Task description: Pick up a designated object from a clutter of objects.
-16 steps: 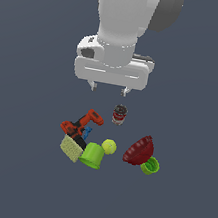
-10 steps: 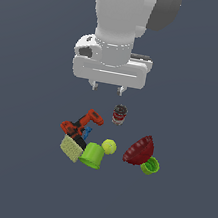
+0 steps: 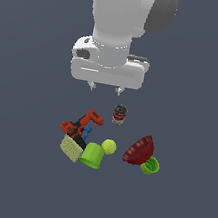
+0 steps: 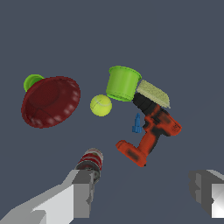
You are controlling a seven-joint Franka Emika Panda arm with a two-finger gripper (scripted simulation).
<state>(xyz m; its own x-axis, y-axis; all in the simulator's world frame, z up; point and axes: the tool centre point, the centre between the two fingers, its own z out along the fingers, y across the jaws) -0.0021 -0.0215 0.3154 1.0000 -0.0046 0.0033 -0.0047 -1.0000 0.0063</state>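
the tool [image 3: 105, 88] is hanging wide open and empty above the clutter, so i think it is needing to descend over the drill [image 3: 81, 125].

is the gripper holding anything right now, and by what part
Nothing is held. The gripper hangs open above the clutter, its fingers apart with empty space between them; the drill lies untouched.

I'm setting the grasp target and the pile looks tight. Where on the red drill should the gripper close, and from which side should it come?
Probably on the drill's red handle, coming straight down from above with the open gripper. The drill lies flat, and that narrow middle section is bare. Its black end is right against the sponge beside the green cup, and the small blue piece sits alongside.
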